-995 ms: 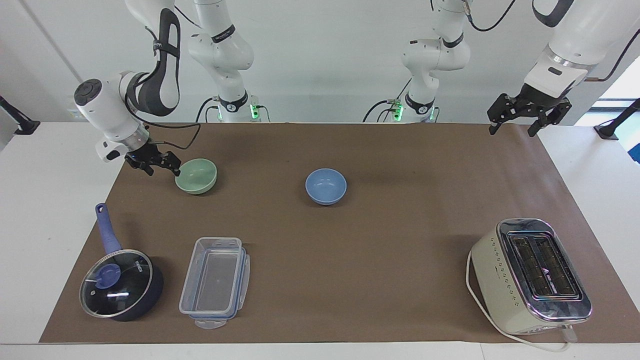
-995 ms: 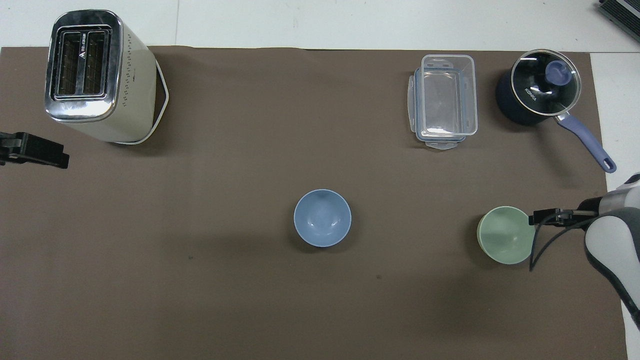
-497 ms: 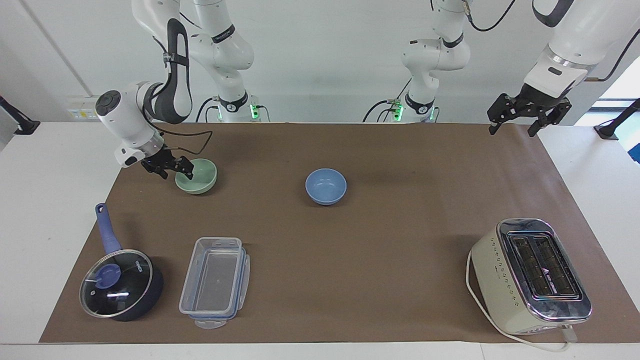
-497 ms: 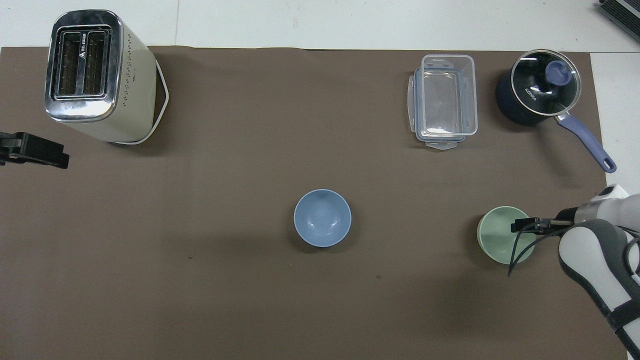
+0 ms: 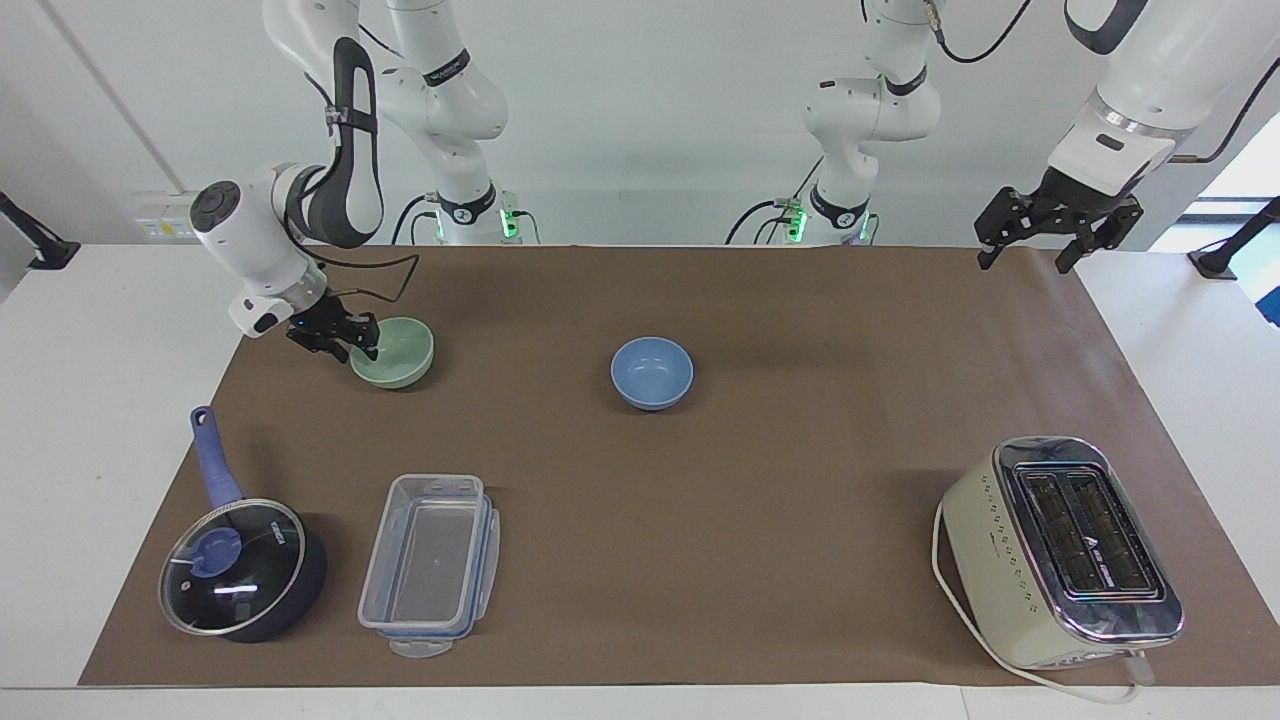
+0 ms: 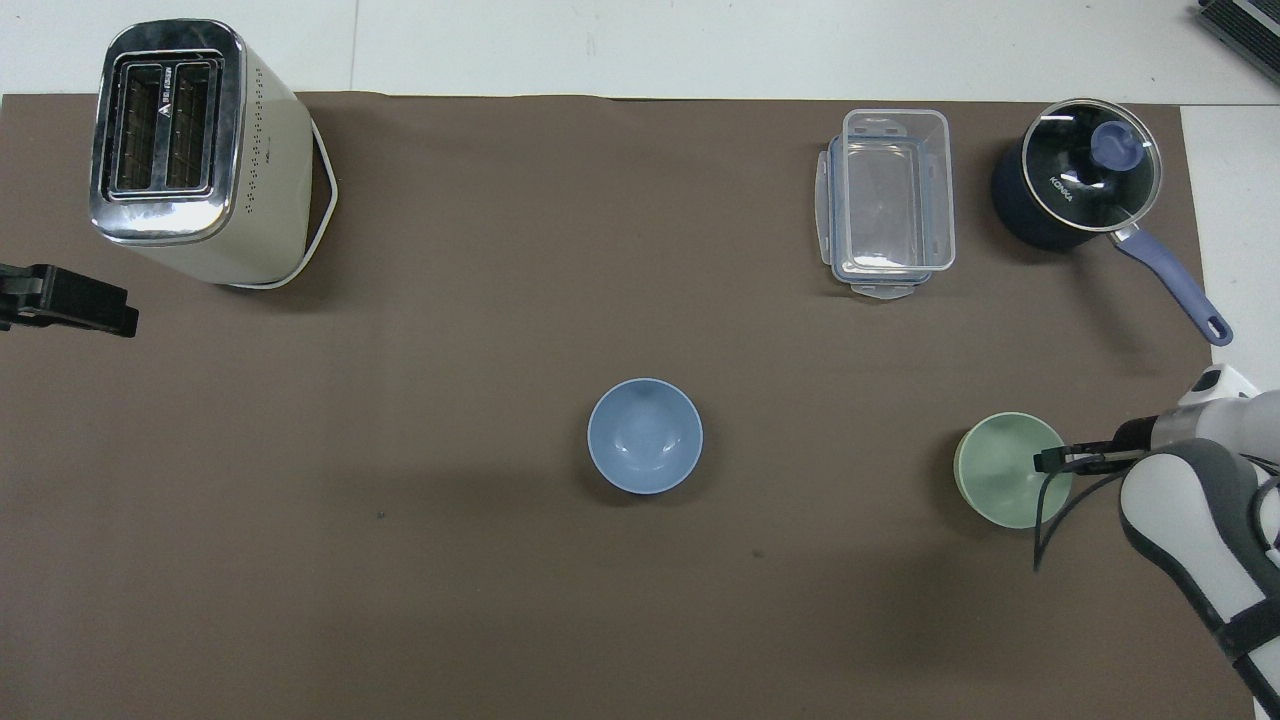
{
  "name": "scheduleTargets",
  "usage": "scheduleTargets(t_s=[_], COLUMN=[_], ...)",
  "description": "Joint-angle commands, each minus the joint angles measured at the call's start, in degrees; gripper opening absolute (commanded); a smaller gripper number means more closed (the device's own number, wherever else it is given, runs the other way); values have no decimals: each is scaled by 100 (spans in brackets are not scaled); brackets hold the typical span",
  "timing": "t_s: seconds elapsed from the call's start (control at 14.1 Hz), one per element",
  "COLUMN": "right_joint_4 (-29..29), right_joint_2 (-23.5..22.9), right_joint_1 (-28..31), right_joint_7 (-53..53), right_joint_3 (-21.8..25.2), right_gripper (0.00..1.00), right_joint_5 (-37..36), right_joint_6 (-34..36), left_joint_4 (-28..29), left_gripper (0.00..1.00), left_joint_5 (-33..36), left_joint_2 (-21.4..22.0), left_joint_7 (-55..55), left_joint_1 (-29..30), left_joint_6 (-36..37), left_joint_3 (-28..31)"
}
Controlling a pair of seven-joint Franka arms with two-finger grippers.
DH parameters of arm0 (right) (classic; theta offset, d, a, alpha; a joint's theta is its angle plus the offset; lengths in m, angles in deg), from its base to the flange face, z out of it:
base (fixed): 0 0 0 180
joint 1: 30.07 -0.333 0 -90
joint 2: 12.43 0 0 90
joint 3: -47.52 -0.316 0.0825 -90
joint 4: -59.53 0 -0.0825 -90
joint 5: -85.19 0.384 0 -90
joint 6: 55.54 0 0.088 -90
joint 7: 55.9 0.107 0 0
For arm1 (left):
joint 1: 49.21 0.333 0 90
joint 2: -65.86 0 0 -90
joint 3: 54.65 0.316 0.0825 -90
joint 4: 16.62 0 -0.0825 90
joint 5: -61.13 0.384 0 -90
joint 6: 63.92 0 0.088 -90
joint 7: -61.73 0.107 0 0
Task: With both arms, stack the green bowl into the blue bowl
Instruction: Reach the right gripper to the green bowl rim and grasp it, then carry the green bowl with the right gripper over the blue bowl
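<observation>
right gripper closing on green bowl rim, middle left, so you can lift it | left gripper apart, waits upper right | blue bowl centre, your target

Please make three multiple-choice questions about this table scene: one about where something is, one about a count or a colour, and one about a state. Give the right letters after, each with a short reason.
1. Which thing stands at the left arm's end of the table?
A. the saucepan
B. the toaster
C. the green bowl

2. How many bowls are on the table?
A. one
B. two
C. three

3. What is inside the blue bowl?
A. the green bowl
B. a lid
C. nothing

Answers:
1 B: the toaster stands alone at that end, below the raised left end effector.
2 B: only the green bowl and the blue bowl are there.
3 C: its inside shows bare, and the green bowl sits apart with the right end effector at its rim.
</observation>
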Motion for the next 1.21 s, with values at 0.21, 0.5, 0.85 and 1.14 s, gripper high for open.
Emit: scheduleTargets(t_s=[0.21, 0.5, 0.85, 1.14], right_joint_4=[-71, 173, 658, 720], right_joint_2=[93, 189, 514, 514], right_joint_1=[100, 91, -381, -1215], right_joint_7=[-435, -470, -391, -225], right_joint_3=[-31, -39, -171, -224], right_gripper=[0, 0, 0, 0], right_joint_5=[176, 298, 589, 852], right_joint_6=[214, 651, 1735, 1402], left_joint_4=[118, 118, 118, 118], left_gripper=[100, 100, 100, 100], left_joint_5=[-65, -65, -65, -65], left_joint_2=[125, 125, 125, 125], left_joint_7=[9, 1, 9, 1], left_joint_1=[85, 85, 85, 85], left_joint_6=[38, 38, 38, 38], left_joint_3=[-54, -54, -54, -54])
